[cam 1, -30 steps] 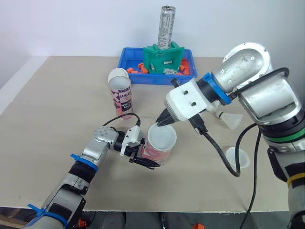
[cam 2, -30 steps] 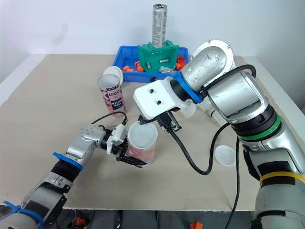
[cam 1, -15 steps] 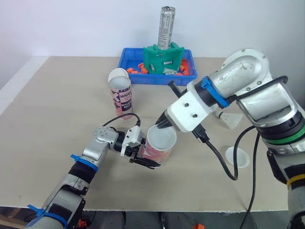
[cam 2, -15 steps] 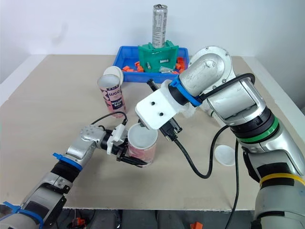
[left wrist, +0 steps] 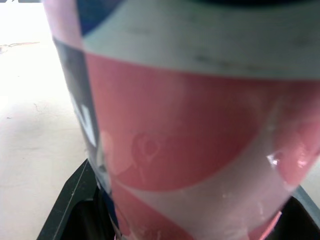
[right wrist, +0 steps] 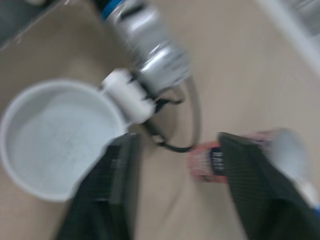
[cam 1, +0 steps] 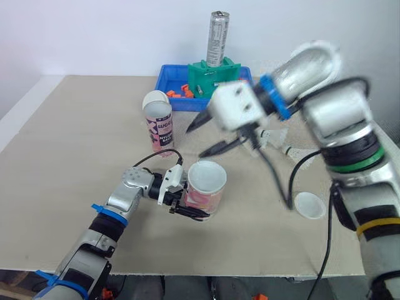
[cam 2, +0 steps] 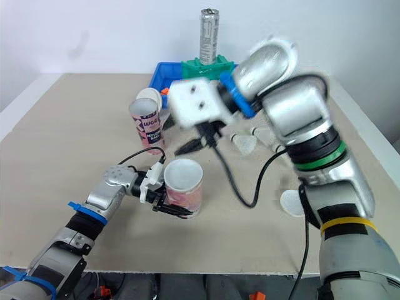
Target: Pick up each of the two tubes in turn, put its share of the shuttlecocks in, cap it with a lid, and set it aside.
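Jaws on our left gripper (cam 1: 189, 210) are clamped around the lower wall of the pink tube (cam 1: 204, 195), which stands upright on the table (cam 1: 75, 144) near its front edge, with a white lid (cam 1: 207, 177) apparently seated on its mouth. Behind it, well apart, the other tube (cam 1: 159, 131) stands open. Our right gripper (cam 1: 195, 142) hangs above and beyond the held tube, fingers spread and grasping nothing. Further right lie loose shuttlecocks (cam 1: 272, 137) and a spare lid (cam 1: 310, 204).

We judge the tube light, thin-walled and glossy. It is likely to slide in a loose grip and to dent under a hard one, so a low, moderate hold on the wall suits it, kept upright so the lid does not pop off.

Our left wrist view shows the wall (left wrist: 190, 150) sitting deep between the black fingers (left wrist: 70, 200), which the head views hide. Our right wrist view looks straight down on the lid's disc (right wrist: 55, 137).
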